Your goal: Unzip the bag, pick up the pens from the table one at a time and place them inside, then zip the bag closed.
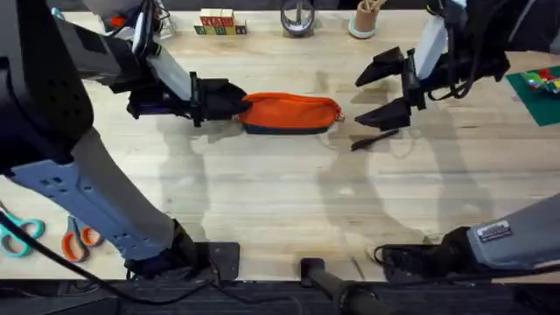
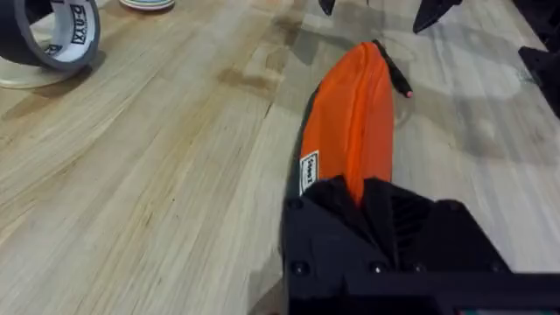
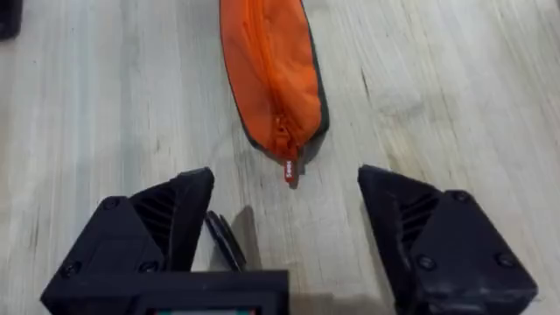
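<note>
the bag (image 1: 289, 113) lies on the table (image 1: 262, 192), zipped shut along its top. its far end from the pull tab is clamped by the left gripper (image 1: 229, 99), whose fingers are closed on the fabric. beside the tab end of the bag, the right gripper (image 1: 391, 90) is held above the table with its fingers spread wide and nothing between them. a black pen (image 1: 374, 140) lies just beside that same end of the bag, under the right gripper.

several things could go wrong. the red pull tab (image 3: 290, 171) is small and lies flat, so it may be missed or may slip out when the fingers close. if the left grip is shallow, the bag could be dragged along with the pull instead of opening. the pen could also be knocked away as the gripper descends.

the tab and the closed zipper teeth are made plain in the right wrist view, where the overhead view gives little. a tape roll (image 2: 54, 35) and a white label (image 2: 308, 171) on the bag's side are seen from the left wrist. scissors (image 1: 79, 238) are seen from overhead, well apart from the bag.
</note>
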